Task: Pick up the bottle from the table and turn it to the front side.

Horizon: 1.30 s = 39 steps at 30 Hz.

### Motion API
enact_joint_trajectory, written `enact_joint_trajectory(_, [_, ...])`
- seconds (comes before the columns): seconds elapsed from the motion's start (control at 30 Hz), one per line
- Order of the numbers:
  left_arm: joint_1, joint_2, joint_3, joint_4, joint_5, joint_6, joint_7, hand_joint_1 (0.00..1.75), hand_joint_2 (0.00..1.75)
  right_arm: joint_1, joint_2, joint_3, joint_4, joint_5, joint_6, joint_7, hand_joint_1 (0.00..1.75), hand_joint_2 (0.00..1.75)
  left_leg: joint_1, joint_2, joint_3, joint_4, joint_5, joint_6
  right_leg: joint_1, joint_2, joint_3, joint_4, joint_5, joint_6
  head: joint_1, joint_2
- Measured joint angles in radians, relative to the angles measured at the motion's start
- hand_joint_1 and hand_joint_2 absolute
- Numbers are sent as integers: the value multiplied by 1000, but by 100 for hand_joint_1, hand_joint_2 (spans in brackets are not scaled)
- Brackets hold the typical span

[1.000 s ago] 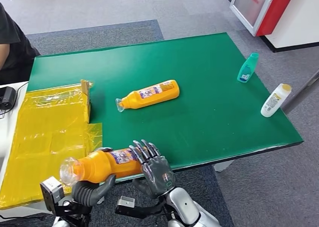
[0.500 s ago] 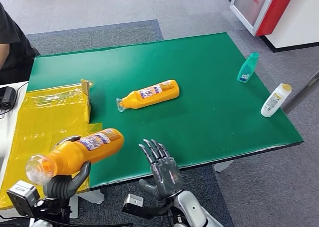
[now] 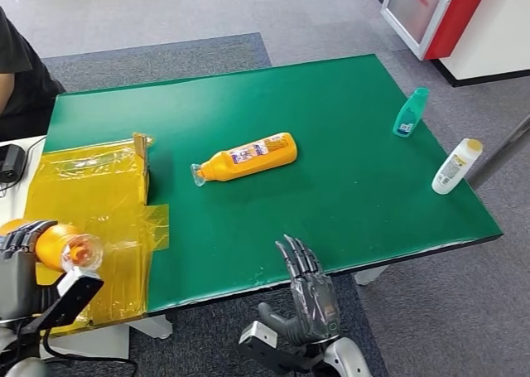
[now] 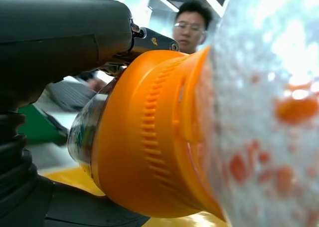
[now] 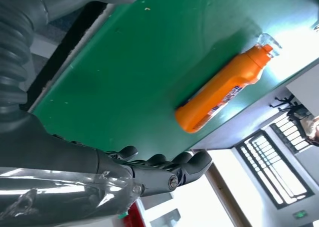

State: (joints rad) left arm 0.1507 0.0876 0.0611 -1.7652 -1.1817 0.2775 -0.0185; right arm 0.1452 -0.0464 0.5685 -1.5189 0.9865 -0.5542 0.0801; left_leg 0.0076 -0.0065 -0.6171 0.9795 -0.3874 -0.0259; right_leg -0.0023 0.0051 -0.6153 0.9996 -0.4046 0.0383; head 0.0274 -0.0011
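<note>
- Left hand (image 3: 17, 265) clenched around an orange bottle (image 3: 60, 246), dark fingers wrapped over the body at the near-left corner, above the yellow plastic sheet (image 3: 88, 195).
- Bottle held clear of the worktop (image 3: 350, 195), clear cap (image 3: 88, 251) pointing toward the camera side; in the left wrist view the orange shoulder (image 4: 150, 137) and frosted cap sit very close to the lens.
- Grip on the body rather than the neck judged deliberate: leaves the bottle free to be rolled about its long axis so the label can be brought forward. Label face not legible here; orientation cannot be confirmed.
- Right hand (image 3: 309, 290) released, fingers apart and extended, holding nothing, hovering at the near edge of the worktop, well apart from the held bottle.
- Second orange bottle (image 3: 247, 157) lying on its side mid-worktop, label up, cap toward the sheet; untouched.
- Teal bottle (image 3: 411, 112) and white bottle (image 3: 456, 166) near the far-right edge, well apart from both hands.
- Torn cardboard piece (image 3: 142, 157) standing at the sheet's edge.
- Person (image 3: 19, 70) seated beyond the far-left corner.
- No obstruction noted around the held bottle; loose sheet beneath judged a slip risk on set-down.
</note>
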Motion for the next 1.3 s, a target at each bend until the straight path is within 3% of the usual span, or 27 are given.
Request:
enact_joint_trajectory(0.17, [-62, 72, 18, 94, -149, -82, 123, 175, 175, 16, -1, -14, -7, -61, 19, -30, 0, 175, 1, 0, 0, 0, 1, 1, 0, 0, 0, 0, 0, 0, 0, 0])
enact_joint_trajectory(0.37, [-164, 99, -1, 228, -248, -140, 212, 175, 175, 11, -1, -14, 0, -97, 57, -58, 0, 175, 1, 0, 0, 0, 2, 1, 0, 0, 0, 0, 1, 0, 0, 0])
enact_joint_trajectory(0.7, [-333, 65, -128, 407, -305, -180, 251, 175, 175, -12, -1, -3, 31, -130, 97, -81, 0, 175, 0, 0, 0, 0, 2, 1, 0, 0, 0, 0, 2, 2, 0, 0])
enact_joint_trajectory(1.07, [-397, 14, -221, 476, -295, -183, 241, 169, 175, -24, -1, 8, 59, -135, 104, -92, 0, 175, 0, 0, 0, 0, 2, 1, 0, 0, 0, 0, 2, 1, 0, 0])
enact_joint_trajectory(1.17, [-401, 6, -232, 486, -272, -201, 231, 159, 175, -26, -1, 9, 64, -122, 102, -89, 0, 175, 0, 0, 0, 0, 2, 1, 0, 0, 0, 0, 2, 1, 0, 0])
enact_joint_trajectory(1.2, [-401, 3, -236, 489, -270, -208, 234, 148, 175, -28, -1, 10, 65, -105, 100, -84, 0, 175, 0, 0, 0, 0, 2, 1, 0, 0, 0, 0, 2, 1, 0, 0])
enact_joint_trajectory(1.27, [-403, -2, -244, 495, -269, -217, 246, 101, 175, -31, -1, 11, 68, -70, 93, -74, 0, 175, 0, 0, 0, 0, 1, 1, 0, 0, 0, 0, 2, 2, 0, 0])
enact_joint_trajectory(1.3, [-405, -3, -248, 498, -268, -221, 252, 63, 175, -33, -1, 12, 70, -60, 90, -71, 0, 175, 0, 0, 0, 0, 1, 1, 0, 0, 0, 0, 2, 2, 0, 0])
